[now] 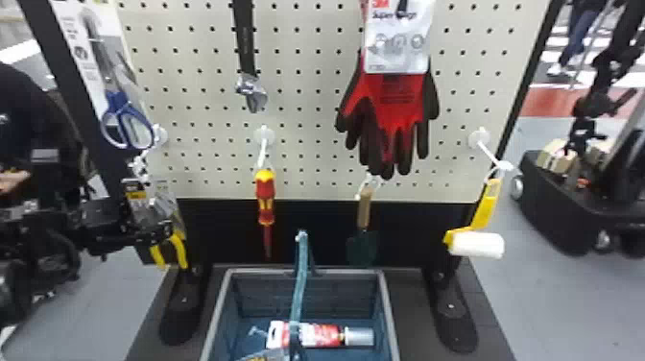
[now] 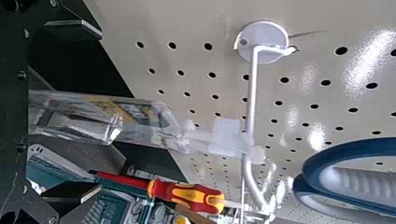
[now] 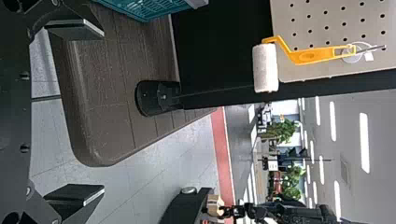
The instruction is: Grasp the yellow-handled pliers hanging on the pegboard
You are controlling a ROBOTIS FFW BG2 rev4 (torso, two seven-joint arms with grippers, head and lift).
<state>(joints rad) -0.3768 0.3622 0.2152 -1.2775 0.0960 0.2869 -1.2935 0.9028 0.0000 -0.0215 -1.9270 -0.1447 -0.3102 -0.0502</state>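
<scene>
The yellow-handled pliers point(image 1: 169, 250) hang in a clear package point(image 2: 107, 119) from a white hook point(image 2: 252, 93) at the lower left of the pegboard point(image 1: 312, 158). My left gripper point(image 1: 146, 237) comes in from the left at the height of the package. In the left wrist view the left gripper point(image 2: 99, 111) is open, and the package lies between its two fingers with a gap on each side. My right gripper point(image 3: 102, 109) is open and holds nothing, off to the right above the dark base plate point(image 3: 107, 107).
Also on the pegboard hang blue scissors point(image 1: 125, 122), a wrench point(image 1: 249, 86), a red-yellow screwdriver point(image 1: 265, 197), red gloves point(image 1: 388, 110), a trowel point(image 1: 363, 230) and a yellow paint roller point(image 1: 475, 240). A blue basket point(image 1: 384, 307) below holds a tube point(image 1: 316, 334).
</scene>
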